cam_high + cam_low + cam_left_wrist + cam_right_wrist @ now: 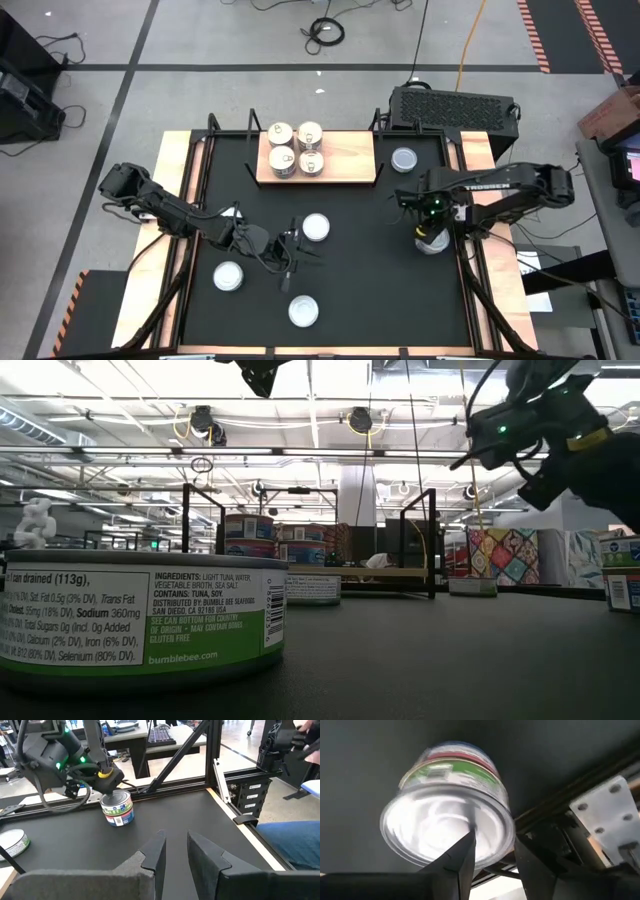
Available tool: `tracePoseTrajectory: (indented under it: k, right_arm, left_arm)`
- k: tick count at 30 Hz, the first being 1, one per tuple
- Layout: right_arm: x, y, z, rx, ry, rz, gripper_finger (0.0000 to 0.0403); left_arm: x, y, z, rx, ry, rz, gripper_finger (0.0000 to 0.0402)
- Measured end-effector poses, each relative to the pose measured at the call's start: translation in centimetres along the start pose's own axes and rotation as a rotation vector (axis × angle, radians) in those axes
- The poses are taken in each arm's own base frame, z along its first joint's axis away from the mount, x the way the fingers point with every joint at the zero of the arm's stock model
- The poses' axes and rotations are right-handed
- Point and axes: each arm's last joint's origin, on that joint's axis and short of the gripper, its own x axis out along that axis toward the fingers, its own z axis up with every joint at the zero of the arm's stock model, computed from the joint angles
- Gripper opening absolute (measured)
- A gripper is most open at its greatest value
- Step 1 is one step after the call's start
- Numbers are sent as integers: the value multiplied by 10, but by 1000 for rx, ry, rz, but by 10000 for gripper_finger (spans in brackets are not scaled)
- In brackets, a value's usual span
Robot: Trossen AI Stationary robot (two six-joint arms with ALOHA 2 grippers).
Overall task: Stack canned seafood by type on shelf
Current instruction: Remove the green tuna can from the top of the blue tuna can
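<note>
The black table (pixel 360 290) carries a light wooden shelf (pixel 345 155) along its far edge, well beyond both grippers. Four two-tin stacks sit on the shelf's left part in two pairs, touching.

The right gripper (pixel 432 228) hangs over the table's right edge directly above a two-tin stack (pixel 117 808). Its fingers (pixel 462 860) stand a little apart just over the top tin's silvery lid (pixel 445 830), gripping nothing.

The left gripper (pixel 290 250) sits near the table's middle, its fingers (pixel 155 855) slightly parted and empty.

A white-topped tin (pixel 315 228) lies just beside it. Two more lie nearer the front (pixel 228 276) (pixel 303 311). A silvery-blue tin (pixel 404 159) stands beyond the right gripper, just beside the shelf.
</note>
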Motion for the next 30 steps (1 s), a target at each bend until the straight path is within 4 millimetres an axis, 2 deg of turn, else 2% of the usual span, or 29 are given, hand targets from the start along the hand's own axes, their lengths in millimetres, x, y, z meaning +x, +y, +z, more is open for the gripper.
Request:
tracePoseTrajectory:
  k: [6, 14, 24, 30]
  right_arm:
    - [7, 12, 16, -135, 23, 99, 130]
    - [8, 13, 17, -221, 18, 124, 124]
    - [8, 11, 15, -270, 17, 96, 14]
    - [4, 9, 10, -285, -3, 106, 1]
  left_arm:
    - [0, 0, 0, 0, 4, 1, 81]
    - [0, 0, -1, 2, 9, 0, 81]
    - [0, 0, -1, 2, 8, 0, 81]
    - [0, 0, -1, 2, 8, 1, 81]
